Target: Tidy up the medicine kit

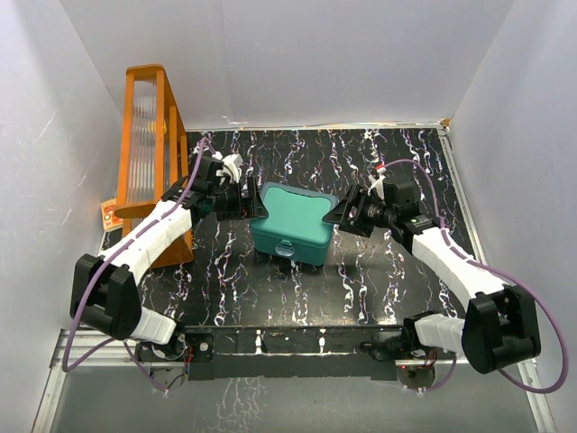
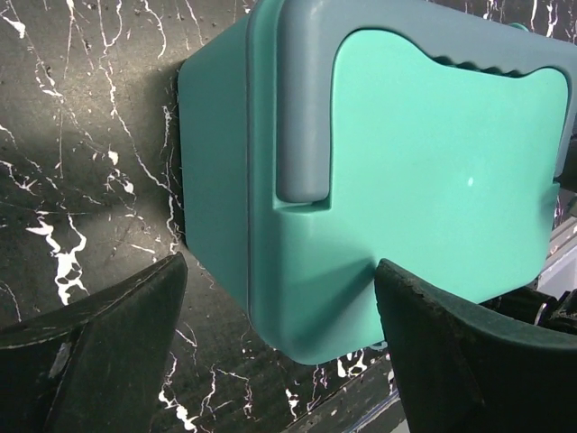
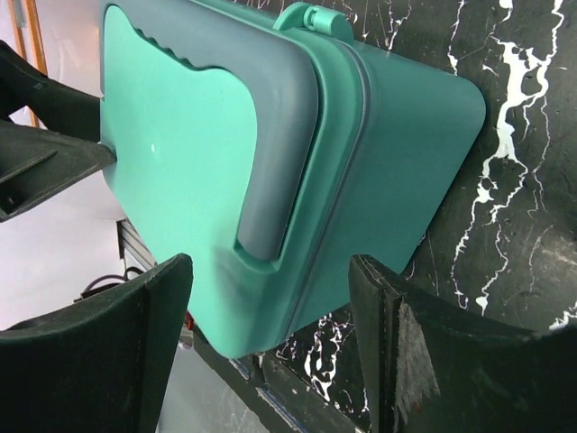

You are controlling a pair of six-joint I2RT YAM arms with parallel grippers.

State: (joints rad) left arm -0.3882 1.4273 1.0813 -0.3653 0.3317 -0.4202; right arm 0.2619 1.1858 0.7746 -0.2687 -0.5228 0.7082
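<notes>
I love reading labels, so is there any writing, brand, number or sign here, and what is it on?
Nothing can be read.
Box: plain teal lid and sides in all three views, no text.
Tag, orange and white, beside the rack: seems to be printed, but it is too small to read.

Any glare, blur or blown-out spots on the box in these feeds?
Top external: even light, sharp, no glare on the box. Left wrist: box crisp, one tiny glint on its lid; dark fingers show little detail. Right wrist: faint glint on the lid, lower-left background washed out.
</notes>
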